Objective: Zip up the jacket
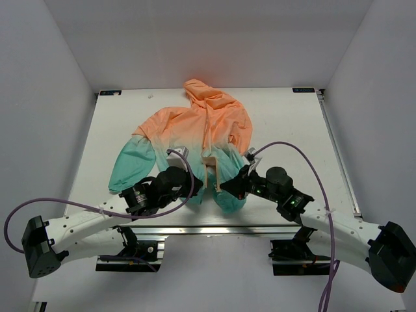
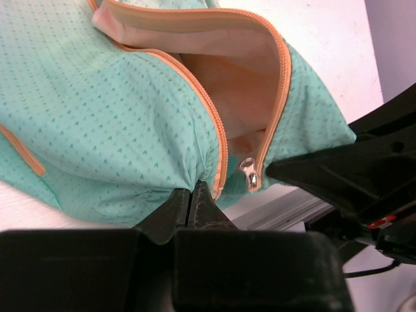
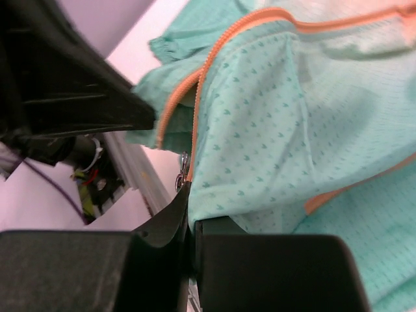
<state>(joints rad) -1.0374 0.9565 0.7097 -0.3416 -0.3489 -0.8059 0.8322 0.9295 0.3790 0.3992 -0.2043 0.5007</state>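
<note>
The jacket [image 1: 205, 127] lies on the table, with its peach hood at the far side and its teal hem held up at the near edge. The orange zipper [image 2: 214, 117] is open, and its silver slider [image 2: 249, 174] sits at the hem. My left gripper [image 1: 194, 190] is shut on the teal hem [image 2: 130, 130] just left of the zipper, seen in the left wrist view [image 2: 190, 194]. My right gripper [image 1: 225, 187] is shut on the hem of the other panel [image 3: 273, 117], right beside the silver pull [image 3: 181, 177], seen in the right wrist view [image 3: 190, 198]. The two grippers are nearly touching.
The table's aluminium front rail [image 2: 292, 207] runs right under the hem and also shows in the right wrist view [image 3: 133, 172]. White enclosure walls [image 1: 45, 97] stand left, right and behind. Purple cables [image 1: 305, 159] loop over both arms.
</note>
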